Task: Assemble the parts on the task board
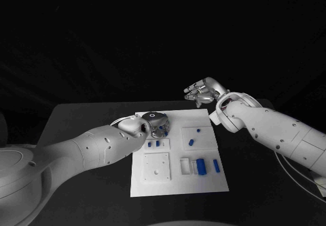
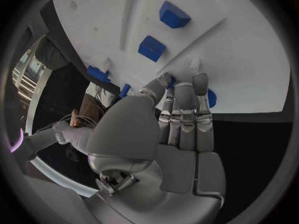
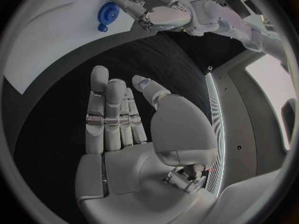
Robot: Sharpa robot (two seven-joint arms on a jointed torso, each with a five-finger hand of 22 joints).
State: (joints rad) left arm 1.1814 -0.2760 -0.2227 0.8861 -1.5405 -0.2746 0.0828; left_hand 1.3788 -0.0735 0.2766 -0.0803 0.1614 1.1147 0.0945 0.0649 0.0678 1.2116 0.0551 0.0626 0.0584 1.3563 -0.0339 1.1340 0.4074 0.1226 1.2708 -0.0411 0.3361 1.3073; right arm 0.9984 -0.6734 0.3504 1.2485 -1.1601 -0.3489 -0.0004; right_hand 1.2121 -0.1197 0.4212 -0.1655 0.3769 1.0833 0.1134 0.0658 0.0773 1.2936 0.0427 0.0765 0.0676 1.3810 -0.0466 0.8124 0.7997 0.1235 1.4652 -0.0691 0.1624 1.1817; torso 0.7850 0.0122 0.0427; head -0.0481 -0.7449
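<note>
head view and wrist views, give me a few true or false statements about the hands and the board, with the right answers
1. The right hand is raised beyond the far edge of the task board, holding nothing. True.
2. The left hand is over the near edge of the board. False: it is at the board's far left part.
3. The left hand's fingertips are down at a round blue part. True.
4. Both hands are on the board. False: the right hand is off it, open.
5. Small blue parts lie on the board. True.
</note>
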